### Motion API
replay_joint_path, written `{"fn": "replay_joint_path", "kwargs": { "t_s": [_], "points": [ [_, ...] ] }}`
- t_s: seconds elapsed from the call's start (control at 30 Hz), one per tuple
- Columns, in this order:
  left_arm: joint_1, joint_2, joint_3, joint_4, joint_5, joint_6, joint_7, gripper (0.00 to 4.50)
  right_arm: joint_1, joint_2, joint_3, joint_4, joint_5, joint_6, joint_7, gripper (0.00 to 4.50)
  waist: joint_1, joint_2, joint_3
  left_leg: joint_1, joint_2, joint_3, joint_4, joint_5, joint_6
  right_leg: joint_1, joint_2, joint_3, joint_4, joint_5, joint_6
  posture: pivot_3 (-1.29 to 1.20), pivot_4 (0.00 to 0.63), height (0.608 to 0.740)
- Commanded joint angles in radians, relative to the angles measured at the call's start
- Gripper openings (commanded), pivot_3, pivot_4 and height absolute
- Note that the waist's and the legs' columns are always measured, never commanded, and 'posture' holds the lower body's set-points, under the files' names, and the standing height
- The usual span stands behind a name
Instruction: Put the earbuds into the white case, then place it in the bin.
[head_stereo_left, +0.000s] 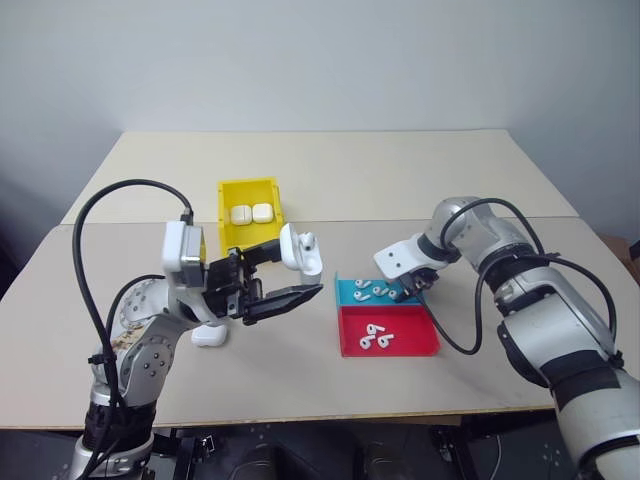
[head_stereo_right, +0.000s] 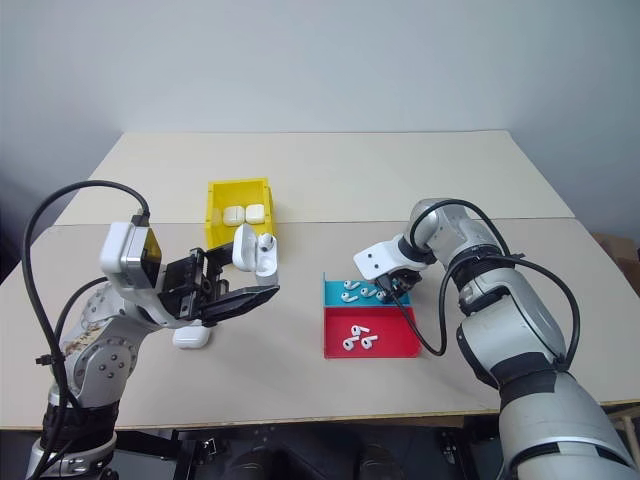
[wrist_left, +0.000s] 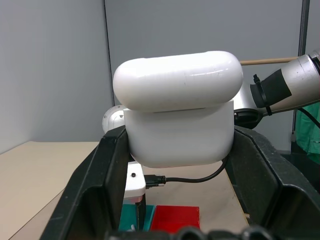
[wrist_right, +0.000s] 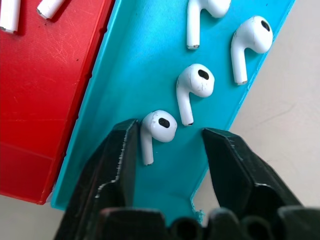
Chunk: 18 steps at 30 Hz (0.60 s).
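My left gripper (head_stereo_left: 302, 268) is shut on the white case (wrist_left: 177, 115) and holds it up above the table. The lid is flipped open, and one earbud (head_stereo_left: 307, 240) sticks out of the top. My right gripper (wrist_right: 169, 131) points down into the teal tray (wrist_right: 130, 75) and is open. One earbud (wrist_right: 160, 124) lies between its fingers, close against one finger (wrist_right: 120, 155). Several more earbuds (wrist_right: 195, 82) lie beside it in the same tray. The yellow bin (head_stereo_left: 250, 190) stands behind the held case.
Two closed white cases (head_stereo_left: 251, 213) lie in the yellow bin. Another white case (head_stereo_left: 208, 336) sits on the table under my left arm. A red tray (head_stereo_left: 405, 343) adjoining the teal one holds three earbuds (head_stereo_left: 377, 337).
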<state>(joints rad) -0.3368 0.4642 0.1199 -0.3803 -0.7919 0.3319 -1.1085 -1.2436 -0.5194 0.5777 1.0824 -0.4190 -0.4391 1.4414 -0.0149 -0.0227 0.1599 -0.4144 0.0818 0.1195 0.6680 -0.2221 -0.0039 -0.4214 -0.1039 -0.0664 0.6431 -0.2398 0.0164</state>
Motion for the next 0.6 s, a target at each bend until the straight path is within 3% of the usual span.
{"fn": "replay_joint_path", "kwargs": {
  "t_s": [0.03,0.1,0.4,0.6],
  "points": [
    [0.001,0.006,0.012,-0.032,-0.015,-0.024,0.003,2.77,0.020,0.001,0.001,0.004,-0.025,0.012,-0.015,1.23,0.000,0.000,0.000,0.000,0.000,0.000,0.000,0.000,0.000,0.000,0.000,0.000,0.000,0.000,0.000,0.00,0.150,0.740],
    [0.004,0.007,0.013,-0.034,-0.015,-0.025,0.003,2.77,0.023,0.003,-0.001,0.005,-0.029,0.020,-0.022,0.62,0.000,0.000,0.000,0.001,0.000,0.000,0.000,0.000,0.000,0.001,0.000,0.000,0.000,0.000,0.000,0.00,0.150,0.740],
    [0.008,0.009,0.014,-0.037,-0.016,-0.026,0.005,2.77,0.033,-0.009,-0.038,-0.012,-0.002,0.071,-0.017,0.62,0.000,0.000,0.000,0.003,0.000,0.000,0.000,0.000,0.000,0.002,0.000,0.000,0.000,0.000,0.000,0.00,0.150,0.740],
    [-0.010,0.006,0.004,-0.021,-0.027,-0.018,-0.010,2.77,0.016,-0.068,-0.226,-0.113,0.183,0.309,0.084,0.62,0.002,0.001,0.000,0.000,0.000,0.000,0.000,0.000,0.000,0.000,0.000,0.000,0.000,0.000,0.000,0.00,0.150,0.740]
  ]
}}
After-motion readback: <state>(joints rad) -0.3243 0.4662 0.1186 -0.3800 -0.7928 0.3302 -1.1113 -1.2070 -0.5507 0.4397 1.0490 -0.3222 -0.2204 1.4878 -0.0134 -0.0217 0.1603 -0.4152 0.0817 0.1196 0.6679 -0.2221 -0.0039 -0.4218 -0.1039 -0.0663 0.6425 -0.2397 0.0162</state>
